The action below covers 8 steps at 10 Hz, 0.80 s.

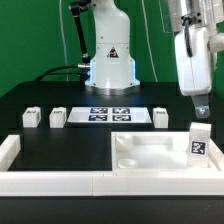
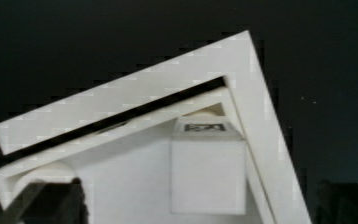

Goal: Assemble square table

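- Claw (image 1: 200,110) hovered just above upright leg (image 1: 198,142); the claw was open.
- Leg probably light, stiff, slick plastic; best gripped across flat sides, mid-height.

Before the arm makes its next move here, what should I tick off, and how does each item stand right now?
1. Panel lies flat: ok.
2. Fourth leg stands upright at the panel's corner on the exterior view's right: ok.
3. Claw hangs over that leg: ok.
4. Claw gripping that leg: no.
5. That leg seated in its corner socket: cannot tell.
6. Three other legs lie beside the marker board, away from the claw: ok.
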Motion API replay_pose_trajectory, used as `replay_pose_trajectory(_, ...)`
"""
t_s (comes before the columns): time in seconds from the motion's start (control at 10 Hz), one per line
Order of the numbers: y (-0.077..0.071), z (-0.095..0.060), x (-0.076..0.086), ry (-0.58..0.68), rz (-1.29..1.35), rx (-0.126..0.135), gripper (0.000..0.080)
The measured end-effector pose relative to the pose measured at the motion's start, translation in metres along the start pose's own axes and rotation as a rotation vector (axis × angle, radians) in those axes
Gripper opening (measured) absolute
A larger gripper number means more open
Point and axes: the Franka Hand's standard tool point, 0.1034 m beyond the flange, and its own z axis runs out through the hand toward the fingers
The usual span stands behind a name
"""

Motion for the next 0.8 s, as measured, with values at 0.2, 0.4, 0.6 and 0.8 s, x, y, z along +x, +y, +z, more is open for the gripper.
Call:
replay_pose_trajectory(0.2,0.001,0.002,0.0,0.002,-0.001,-0.004,0.0649)
replay_pose_trajectory(0.4,0.001,0.003,0.001,0.003,-0.001,-0.005,0.0649)
replay_pose_trajectory(0.6,0.009,-0.004,-0.001,-0.004,-0.078,-0.003,0.0649)
replay_pose_trajectory(0.8,0.041,-0.008,0.001,-0.002,-0.192,-0.017,0.0649)
